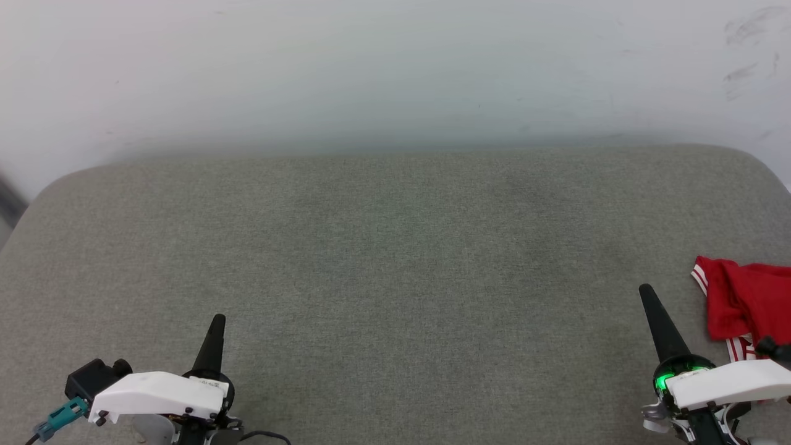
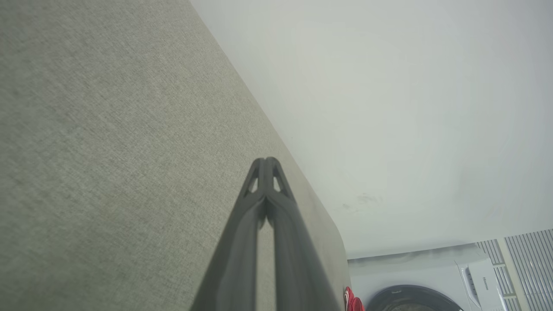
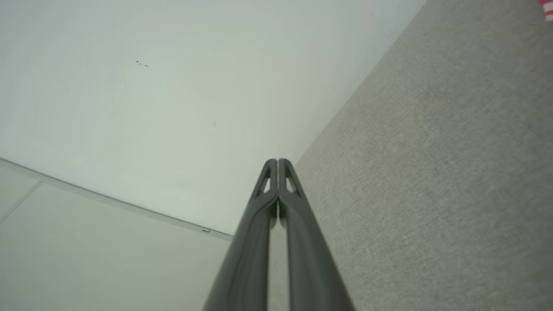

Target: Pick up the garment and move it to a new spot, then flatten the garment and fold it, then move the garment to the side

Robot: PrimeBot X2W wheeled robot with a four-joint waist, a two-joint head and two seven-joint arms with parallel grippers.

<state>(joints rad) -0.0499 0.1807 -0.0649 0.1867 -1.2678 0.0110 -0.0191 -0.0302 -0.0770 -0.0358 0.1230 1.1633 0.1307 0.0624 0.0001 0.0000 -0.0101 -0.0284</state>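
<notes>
Red thin-cloth jersey shirt (image 1: 744,300) with white red-striped trim lies bunched at the far right of the grey-green woven upholstered surface (image 1: 395,278), partly cut off by the frame edge. Right gripper (image 1: 646,290) is near it, fingers pressed together, holding nothing. Left gripper (image 1: 217,320) is well apart from the cloth, also closed and empty. My read: light, limp, probably slick, so it will drape and slip. Best bite is the striped sleeve hem (image 1: 700,276) or a raised fold, pinched through both layers. Jaws must part first.
</notes>
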